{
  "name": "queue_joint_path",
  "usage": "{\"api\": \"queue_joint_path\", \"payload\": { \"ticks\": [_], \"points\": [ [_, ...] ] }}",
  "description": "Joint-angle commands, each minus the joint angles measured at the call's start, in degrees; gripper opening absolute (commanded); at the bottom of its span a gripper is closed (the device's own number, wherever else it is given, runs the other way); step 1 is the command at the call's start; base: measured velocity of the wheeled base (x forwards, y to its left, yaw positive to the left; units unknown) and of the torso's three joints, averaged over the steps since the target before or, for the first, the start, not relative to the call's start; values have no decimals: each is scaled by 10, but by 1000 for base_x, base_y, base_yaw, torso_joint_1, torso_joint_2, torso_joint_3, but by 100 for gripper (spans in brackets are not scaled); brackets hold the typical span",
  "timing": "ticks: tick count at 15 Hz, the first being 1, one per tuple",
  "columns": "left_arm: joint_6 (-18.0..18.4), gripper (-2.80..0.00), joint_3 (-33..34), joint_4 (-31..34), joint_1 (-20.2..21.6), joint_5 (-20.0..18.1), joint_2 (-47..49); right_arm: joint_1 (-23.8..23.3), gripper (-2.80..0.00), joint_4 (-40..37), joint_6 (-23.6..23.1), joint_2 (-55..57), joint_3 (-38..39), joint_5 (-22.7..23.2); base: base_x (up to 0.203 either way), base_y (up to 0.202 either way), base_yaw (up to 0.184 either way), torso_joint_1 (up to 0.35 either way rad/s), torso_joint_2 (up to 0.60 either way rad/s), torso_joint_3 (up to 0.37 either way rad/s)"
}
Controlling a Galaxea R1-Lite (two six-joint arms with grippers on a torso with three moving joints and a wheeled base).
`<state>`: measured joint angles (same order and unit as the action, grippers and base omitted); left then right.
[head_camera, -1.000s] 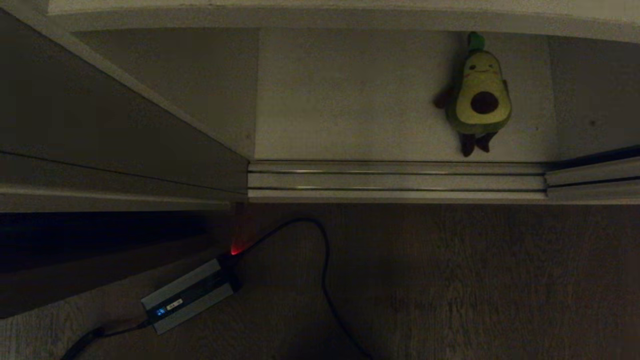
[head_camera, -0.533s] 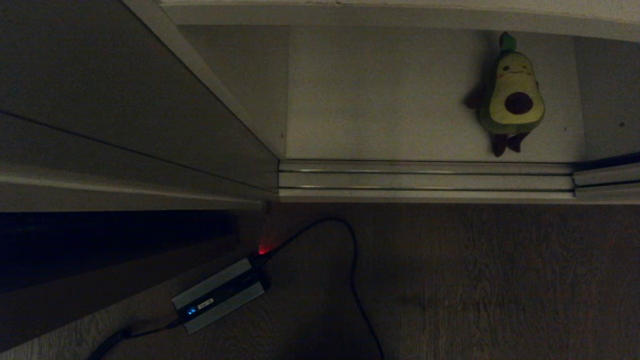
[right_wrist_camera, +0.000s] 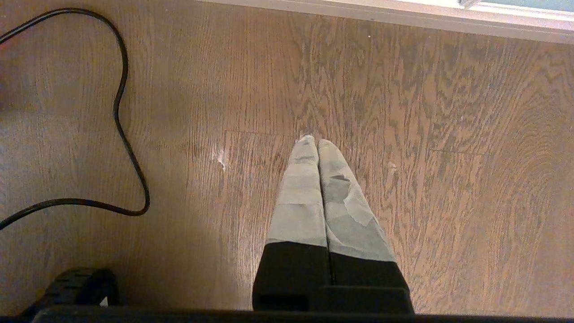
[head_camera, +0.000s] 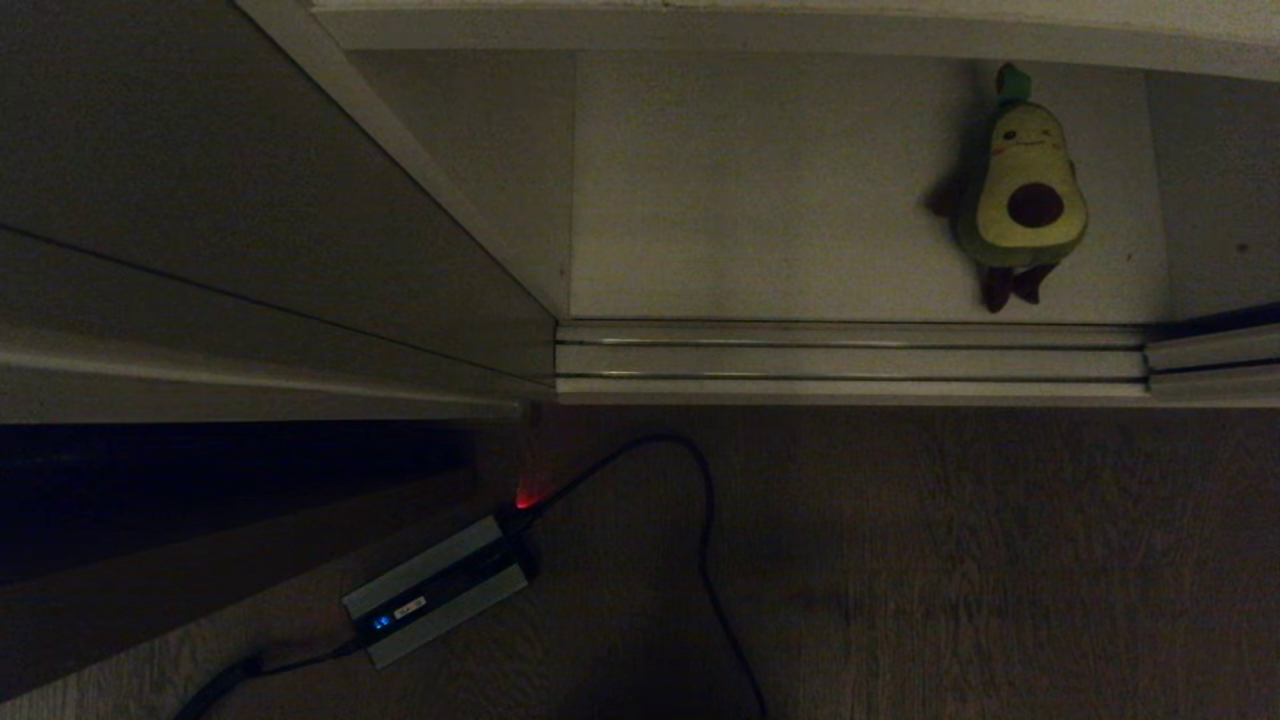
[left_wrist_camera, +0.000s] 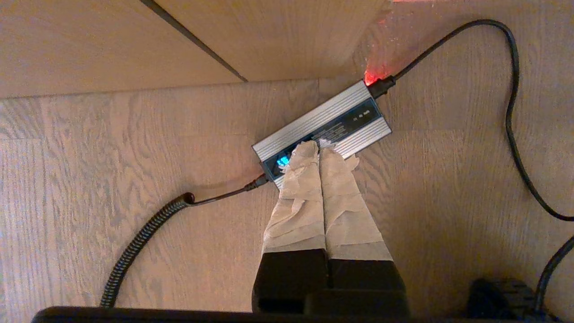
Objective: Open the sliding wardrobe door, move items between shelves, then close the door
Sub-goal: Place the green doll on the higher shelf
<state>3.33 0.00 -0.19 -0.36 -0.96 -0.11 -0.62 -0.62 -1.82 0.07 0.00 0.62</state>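
Open wardrobe's bottom shelf [head_camera: 760, 190] holds 1 avocado toy [head_camera: 1025, 195].

Head view is running very dim and underexposed. The wood floor [head_camera: 950, 560] is reading near black; lower left corner is crushing to pure black. The pale shelf [head_camera: 760, 190] is catching the most light as a brighter rectangle, darker bands flanking it. The avocado plush [head_camera: 1020, 190] is casting a soft shadow to its left. A red glow [head_camera: 527, 496] is spilling from the grey box [head_camera: 440, 590], with a small blue LED showing too. Thin glints are running along the floor track [head_camera: 850, 360]. Both wrist views are coming through much brighter and warm-toned, wood grain sharp; left wrist is showing the red spill blooming slightly.
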Motion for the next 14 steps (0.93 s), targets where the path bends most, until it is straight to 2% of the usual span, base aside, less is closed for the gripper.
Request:
{"api": "queue_joint_path", "payload": {
  "ticks": [1, 8, 11, 14],
  "points": [
    [0, -280, 0, -1, 0, 0, 1, 0, -280, 0, 0, 0, 3, 0, 0, 0, 0, 0, 0, 0],
    [0, -280, 0, -1, 0, 0, 1, 0, -280, -1, -1, 0, 3, 0, 0, 0, 0, 0, 0, 0],
    [-3, -280, 0, -1, 0, 0, 1, 1, -280, 1, 13, 1, 2, -1, 0, 0, 0, 0, 0, 0],
    [-4, -280, 0, -2, 0, 0, 1, 0, -280, -21, -2, 4, -9, -2, 0, 0, 0, 0, 0, 0]
  ]
}}
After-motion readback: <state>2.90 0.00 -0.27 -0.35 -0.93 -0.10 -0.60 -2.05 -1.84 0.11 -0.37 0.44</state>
